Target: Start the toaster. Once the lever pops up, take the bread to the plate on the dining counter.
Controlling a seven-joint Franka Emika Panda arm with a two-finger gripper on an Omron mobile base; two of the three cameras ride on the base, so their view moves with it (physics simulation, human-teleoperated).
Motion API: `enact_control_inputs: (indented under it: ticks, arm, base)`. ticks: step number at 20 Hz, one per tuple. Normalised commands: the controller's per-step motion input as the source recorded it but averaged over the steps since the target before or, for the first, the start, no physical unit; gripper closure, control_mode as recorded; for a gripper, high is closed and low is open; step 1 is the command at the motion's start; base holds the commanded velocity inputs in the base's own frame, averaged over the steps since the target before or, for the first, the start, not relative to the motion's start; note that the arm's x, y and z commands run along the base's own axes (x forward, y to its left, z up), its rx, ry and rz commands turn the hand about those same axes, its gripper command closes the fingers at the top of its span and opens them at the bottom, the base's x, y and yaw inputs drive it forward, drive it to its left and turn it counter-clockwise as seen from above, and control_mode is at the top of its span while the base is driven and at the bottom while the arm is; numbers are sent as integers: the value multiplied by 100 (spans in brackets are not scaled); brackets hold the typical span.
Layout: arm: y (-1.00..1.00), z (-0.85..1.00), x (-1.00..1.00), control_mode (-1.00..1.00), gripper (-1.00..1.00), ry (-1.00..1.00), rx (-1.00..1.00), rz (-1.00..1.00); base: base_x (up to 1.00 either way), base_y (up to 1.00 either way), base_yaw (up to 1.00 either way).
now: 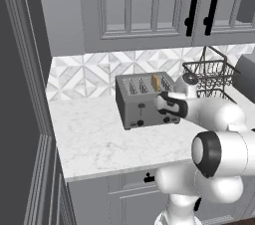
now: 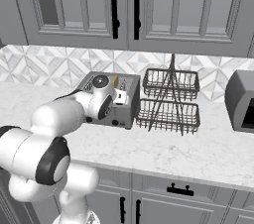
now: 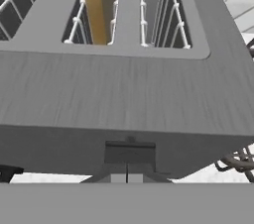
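While its two fingers are squeezed tight together holding nothing, the claw (image 3: 127, 177) sits right at the front of the toaster (image 1: 145, 100), by the right lever (image 3: 129, 152). Bread (image 1: 156, 82) stands up in a slot. A black wire basket (image 2: 170, 100) stands just right of the toaster on the counter (image 1: 94, 139).

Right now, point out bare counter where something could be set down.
Free: the counter left of and in front of the toaster; also the stretch in front of the wire basket, toward the grey appliance. Crowded: around the toaster front, where the gripper sits shut.
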Motion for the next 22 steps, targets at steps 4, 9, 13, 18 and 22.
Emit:
enact_control_inputs:
  ticks: [4, 9, 13, 18, 22]
  arm:
    - [0, -8, 21, -100, 100, 0, 0, 0]
    - [0, -28, 14, -100, 100, 0, 0, 0]
    - [0, -51, 0, -100, 100, 0, 0, 0]
    - [0, -84, -23, -100, 100, 0, 0, 0]
    - [-7, -97, -29, -100, 100, 0, 0, 0]
  base:
    - [0, 0, 0]
    - [0, 0, 0]
    - [0, 0, 0]
    - [0, 0, 0]
    - [0, 0, 0]
